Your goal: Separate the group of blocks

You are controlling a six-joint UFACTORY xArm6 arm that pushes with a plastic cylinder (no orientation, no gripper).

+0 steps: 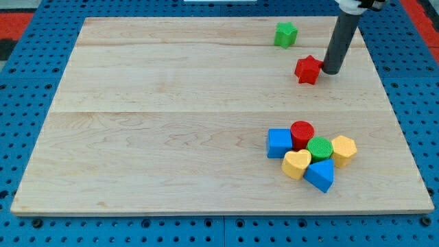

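Note:
A tight group of blocks lies at the view's lower right: a blue cube (279, 143), a red cylinder (302, 133), a green cylinder (319, 148), a yellow hexagonal block (343, 149), a yellow heart-shaped block (296, 164) and a blue triangular block (319, 174). They touch one another. A red star-shaped block (309, 69) lies apart at the upper right. My tip (331, 71) stands just right of the red star, touching or nearly touching it. A green block (285, 33) lies alone near the top edge.
The wooden board (171, 116) lies on a blue perforated table (20, 82). The group sits close to the board's right and bottom edges.

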